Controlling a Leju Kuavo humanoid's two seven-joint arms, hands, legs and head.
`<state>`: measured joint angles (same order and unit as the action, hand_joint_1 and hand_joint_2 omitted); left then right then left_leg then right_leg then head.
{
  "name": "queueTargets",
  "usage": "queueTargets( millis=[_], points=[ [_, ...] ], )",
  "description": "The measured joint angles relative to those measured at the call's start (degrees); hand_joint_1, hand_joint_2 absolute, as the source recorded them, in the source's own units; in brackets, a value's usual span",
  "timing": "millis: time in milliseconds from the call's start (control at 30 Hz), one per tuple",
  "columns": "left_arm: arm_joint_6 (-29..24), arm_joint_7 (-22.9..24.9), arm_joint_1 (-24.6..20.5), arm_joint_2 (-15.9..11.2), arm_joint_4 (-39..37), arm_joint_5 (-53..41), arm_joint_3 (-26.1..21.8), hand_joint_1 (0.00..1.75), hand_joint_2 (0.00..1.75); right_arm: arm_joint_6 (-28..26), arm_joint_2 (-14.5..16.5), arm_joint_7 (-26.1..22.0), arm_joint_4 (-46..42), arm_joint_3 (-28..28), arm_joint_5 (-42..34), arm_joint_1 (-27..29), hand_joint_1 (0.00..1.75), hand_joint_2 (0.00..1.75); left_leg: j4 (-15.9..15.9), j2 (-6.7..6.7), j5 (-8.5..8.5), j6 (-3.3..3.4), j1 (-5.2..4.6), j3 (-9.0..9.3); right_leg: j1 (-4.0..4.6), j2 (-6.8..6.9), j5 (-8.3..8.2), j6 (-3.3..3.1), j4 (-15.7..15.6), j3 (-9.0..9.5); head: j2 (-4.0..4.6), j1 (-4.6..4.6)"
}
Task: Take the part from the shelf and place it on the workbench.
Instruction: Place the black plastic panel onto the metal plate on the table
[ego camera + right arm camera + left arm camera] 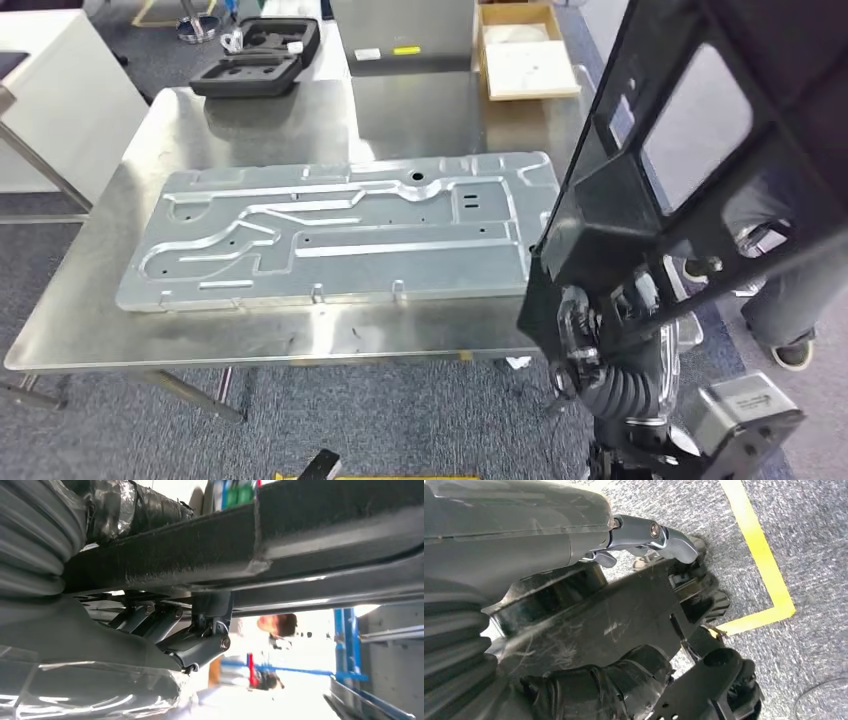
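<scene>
Head view shows the black plastic frame part (680, 150) held tilted in the air at the right, off the right end of the steel workbench (90, 310). The left hand (574, 625) is open close to the frame. The right hand (165, 630) clamps one of its bars between thumb and fingers. On the workbench lie a large stamped metal panel (340, 230) and, farther back, a black foam-lined case (255, 60). A person's leg (790, 290) stands beside the table.
</scene>
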<state>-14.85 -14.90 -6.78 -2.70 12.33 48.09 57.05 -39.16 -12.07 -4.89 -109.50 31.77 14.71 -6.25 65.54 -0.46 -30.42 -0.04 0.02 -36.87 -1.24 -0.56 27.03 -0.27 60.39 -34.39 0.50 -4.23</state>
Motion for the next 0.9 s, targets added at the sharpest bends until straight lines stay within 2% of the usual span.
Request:
queueTargets(
  millis=[67,100,133,167,200,267,300,367,433,500,567,600,633,667,700,767,800,900],
  points=[
    [0.3,0.0,-0.1,-0.1,0.0,-0.4,0.0,0.0,1.75,0.6,-1.1,4.8,0.0,-0.6,5.6,-1.3,1.75,1.75,7.2,0.1,-2.89,-0.29,0.1,-3.64,0.13,0.13,0.1,-0.24,0.0,0.05,0.0,-0.11],
    [0.5,0.1,-0.1,-0.1,0.0,-0.5,0.1,0.0,1.75,1.2,-1.8,7.5,0.1,-1.0,8.8,-2.0,1.75,1.75,9.6,0.12,-3.26,-0.27,0.11,-4.97,0.22,0.17,0.15,-0.32,0.0,0.08,0.0,-0.11],
    [0.7,0.1,-0.2,-0.1,0.0,-0.8,0.3,0.0,1.75,2.1,-2.5,10.3,0.2,-1.3,12.0,-2.9,1.75,1.75,9.8,0.12,-2.54,-0.12,0.09,-5.3,0.31,0.15,0.2,-0.39,0.1,0.14,0.0,-0.12],
    [0.8,0.2,-0.2,-0.1,0.0,-1.0,0.6,0.0,1.75,3.1,-3.4,13.1,0.4,-1.8,15.4,-3.9,1.75,1.75,8.1,0.12,-0.89,0.2,0.03,-4.68,0.41,0.08,0.26,-0.45,0.1,0.26,0.0,-0.11],
    [1.0,0.2,-0.3,-0.2,0.0,-1.2,1.0,0.0,1.75,4.0,-4.2,15.3,0.6,-2.2,18.2,-4.9,1.75,1.75,4.4,0.12,1.43,0.67,-0.11,-2.98,0.48,-0.02,0.33,-0.49,0.0,0.42,0.0,-0.11],
    [1.2,0.4,-0.3,-0.5,0.0,-1.4,1.4,0.0,1.75,5.5,-5.7,17.9,1.2,-2.9,22.3,-6.4,1.75,1.75,-3.1,0.14,4.25,1.69,-0.54,0.56,0.58,-0.16,0.43,-0.4,-0.1,0.6,0.0,-0.07],
    [1.2,0.5,-0.3,-0.6,0.0,-1.5,1.5,0.0,1.75,6.0,-6.3,18.8,1.5,-3.2,23.8,-6.9,1.75,1.75,-5.2,0.14,4.62,2.02,-0.76,1.55,0.57,-0.15,0.42,-0.21,-0.1,0.56,0.0,-0.08],
    [1.4,0.5,-0.3,-0.7,0.0,-1.9,1.9,0.0,1.75,7.2,-7.5,20.8,2.5,-3.6,27.1,-7.8,1.75,1.75,-6.5,0.08,4.44,2.23,-1.05,2.06,0.5,-0.07,0.29,0.29,-0.5,0.48,0.0,-0.1],
    [1.5,0.5,-0.3,-0.7,0.0,-2.4,2.5,0.0,1.75,9.1,-8.9,23.2,3.6,-4.0,31.5,-8.9,1.75,1.75,-7.6,0.1,4.88,2.41,-0.71,2.52,0.6,0.02,0.93,1.07,-0.4,0.45,0.0,-0.03],
    [1.6,0.5,-0.3,-0.8,0.0,-2.9,2.8,0.0,1.75,11.7,-10.4,25.2,5.1,-4.4,36.3,-10.2,1.75,1.75,-8.6,0.18,5.38,2.67,-0.32,3.1,0.69,0.09,3.21,1.67,3.0,-0.99,0.0,0.11],
    [1.7,0.3,-0.4,-0.8,0.0,-3.2,3.0,0.0,1.75,14.3,-11.8,26.9,7.1,-4.7,40.5,-11.1,1.75,1.75,-8.7,0.2,5.35,2.86,-0.33,3.19,0.6,0.13,6.04,1.82,10.0,-4.36,0.0,0.18],
    [1.8,0.2,-0.3,-0.7,0.0,-3.4,3.2,0.0,1.75,15.4,-12.5,27.5,8.2,-4.7,42.1,-11.2,1.75,1.75,-8.6,0.19,5.24,2.88,-0.29,3.18,0.54,0.15,6.69,1.94,12.9,-5.92,0.0,0.18],
    [1.9,0.1,-0.3,-0.7,0.0,-3.6,3.5,0.0,1.75,16.2,-13.2,27.8,9.2,-4.7,43.4,-11.3,1.75,1.75,-8.4,0.15,5.09,2.87,-0.23,3.18,0.43,0.17,6.34,2.08,14.0,-6.66,0.0,0.18],
    [1.9,0.0,-0.3,-0.7,0.0,-3.8,3.7,0.0,1.75,16.9,-13.8,28.0,10.2,-4.7,44.5,-11.4,1.75,1.75,-8.2,0.09,4.9,2.78,-0.14,3.18,0.26,0.2,4.97,2.25,12.9,-6.37,0.0,0.18],
    [1.9,0.0,-0.3,-0.7,0.0,-4.0,3.9,0.0,1.75,17.5,-14.2,28.0,10.9,-4.7,45.5,-11.7,1.75,1.75,-7.8,0.02,4.63,2.59,-0.02,3.17,0.02,0.25,2.82,2.48,9.7,-5.03,0.0,0.19],
    [1.9,-0.1,-0.4,-0.7,0.1,-4.3,4.1,0.0,1.75,18.6,-14.4,27.8,12.2,-4.7,47.6,-12.7,1.75,1.75,-6.7,-0.09,3.94,1.97,0.0,2.85,-0.3,0.21,0.2,2.66,3.1,-2.1,0.0,0.26],
    [1.9,-0.2,-0.5,-0.7,0.1,-4.5,4.2,0.0,1.75,19.3,-14.4,27.8,12.7,-4.6,48.6,-13.3,1.75,1.75,-6.2,-0.12,3.68,1.65,-0.1,2.57,-0.34,0.15,-0.2,2.45,1.4,-1.32,0.0,0.28],
    [1.8,-0.5,-0.6,-0.8,0.2,-4.9,4.6,0.0,1.75,20.8,-14.4,27.8,14.2,-4.3,50.6,-14.3,1.75,1.75,-5.7,-0.24,3.51,1.03,-0.36,2.01,-0.2,0.07,-0.03,1.24,1.1,-1.36,0.0,0.21]
  ],
)
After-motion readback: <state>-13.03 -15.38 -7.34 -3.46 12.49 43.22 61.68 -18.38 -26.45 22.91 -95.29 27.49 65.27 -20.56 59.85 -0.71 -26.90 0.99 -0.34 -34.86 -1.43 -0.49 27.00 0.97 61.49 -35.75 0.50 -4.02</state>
